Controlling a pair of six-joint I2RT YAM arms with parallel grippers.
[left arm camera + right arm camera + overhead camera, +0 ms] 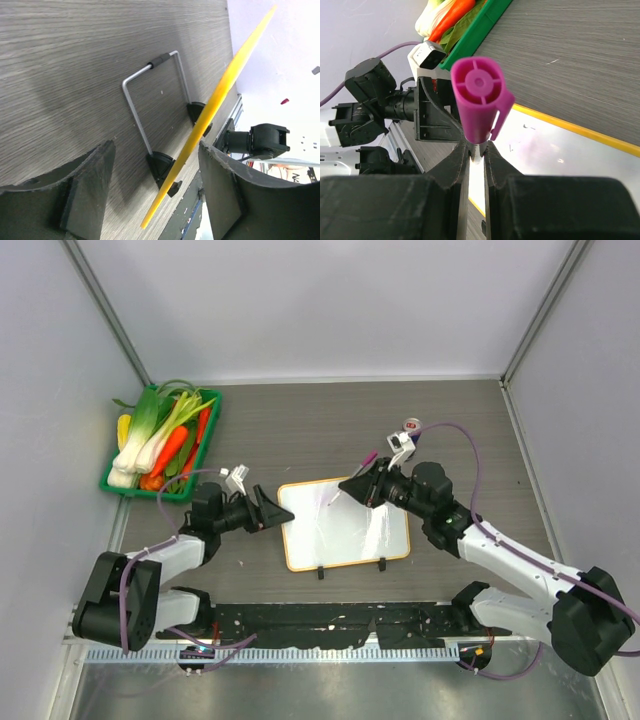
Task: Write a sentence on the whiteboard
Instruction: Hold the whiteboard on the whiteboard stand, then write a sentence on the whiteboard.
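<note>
The whiteboard [345,525] sits near the middle of the table [300,430], its two black clip feet [320,571] on the 6 o'clock edge. The left end effector [278,512] is at the board's 9 o'clock edge, jaws wide. In the left wrist view the orange frame [220,95] passes edge-on between the fingers [90,195]. The right end effector [350,486] is over the 12 o'clock edge, clamped narrow on a magenta marker [366,460]. A faint pink smudge [535,147] marks the board, too faint to read. A green tray [148,492] of vegetables lies at 10 o'clock.
</note>
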